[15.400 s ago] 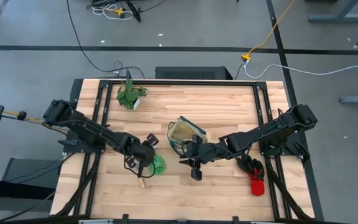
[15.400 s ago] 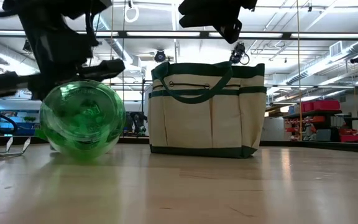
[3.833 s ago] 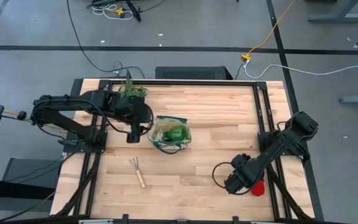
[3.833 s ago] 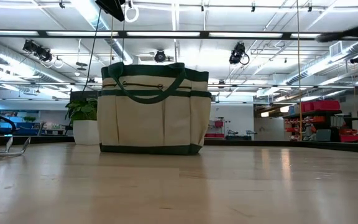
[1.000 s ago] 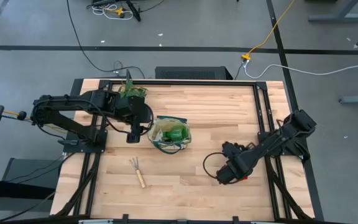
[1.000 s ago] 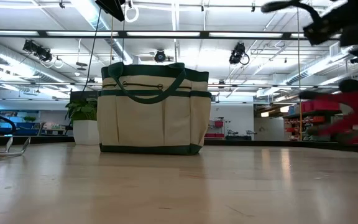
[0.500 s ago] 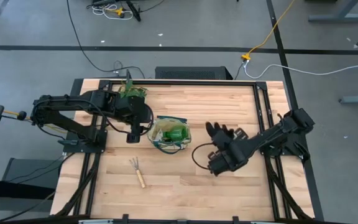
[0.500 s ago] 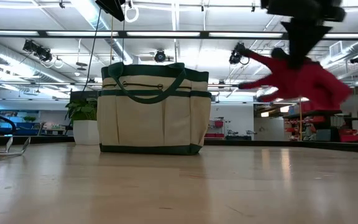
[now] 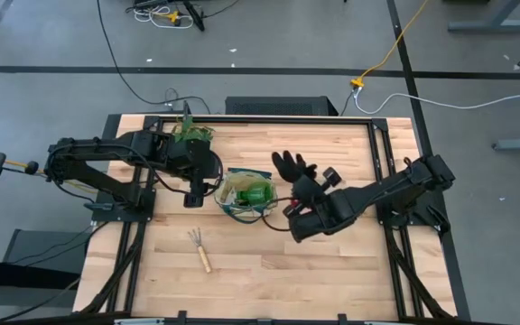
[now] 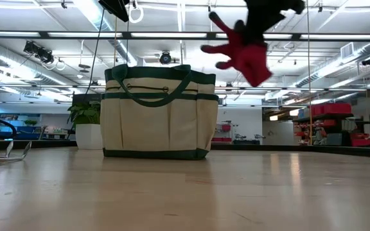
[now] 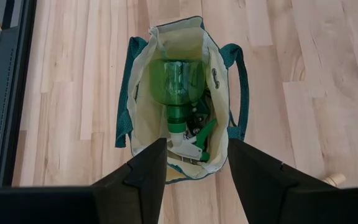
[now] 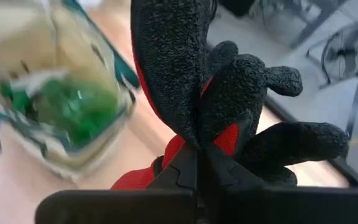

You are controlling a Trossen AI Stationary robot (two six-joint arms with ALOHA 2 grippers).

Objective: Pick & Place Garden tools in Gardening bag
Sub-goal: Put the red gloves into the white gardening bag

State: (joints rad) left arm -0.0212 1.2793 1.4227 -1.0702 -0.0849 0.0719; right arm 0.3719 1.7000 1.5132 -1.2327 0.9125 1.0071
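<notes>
The right gripper is pinching the black-and-red gloves in the air, arm reaching across toward the gardening bag just beside it. The left gripper, fingers spread, is hovering above the bag, which probably holds the green item and shears. The hand rake is lying nearby.

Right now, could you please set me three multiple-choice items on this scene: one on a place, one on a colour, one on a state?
1. Where is the hand rake?
A. on the table
B. in the bag
C. in the left tool

2. What colours are the gloves?
A. blue, white
B. black, red
C. yellow

3. The right tool is
A. open, empty
B. shut on the gloves
C. resting on the table

Key: 1 A, it lies on the boards near the gardening bag; 2 B, both views show them; 3 B, the gloves hang clamped, aloft.
</notes>
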